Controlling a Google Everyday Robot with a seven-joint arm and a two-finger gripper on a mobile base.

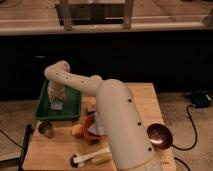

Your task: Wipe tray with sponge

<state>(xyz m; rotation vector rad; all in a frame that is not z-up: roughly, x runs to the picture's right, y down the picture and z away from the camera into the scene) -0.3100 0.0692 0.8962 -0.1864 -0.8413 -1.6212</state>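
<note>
The green tray (pixel 44 111) lies on the left part of the wooden table. My gripper (pixel 57 100) points down into the tray near its middle, at the end of the white arm that reaches over from the lower right. The pale blue-grey sponge (pixel 58 105) sits directly under the gripper on the tray floor, touching it or very close to it. The gripper's tip is hidden by its own body.
In front of the tray stand a small metal cup (pixel 46 129), a yellow-orange fruit (pixel 76 130) and a reddish-brown bowl (pixel 90 131) holding a grey-blue cloth. A white-handled tool (pixel 92 157) lies near the front edge. A copper bowl (pixel 159 136) sits at the right. Dark cabinets stand behind.
</note>
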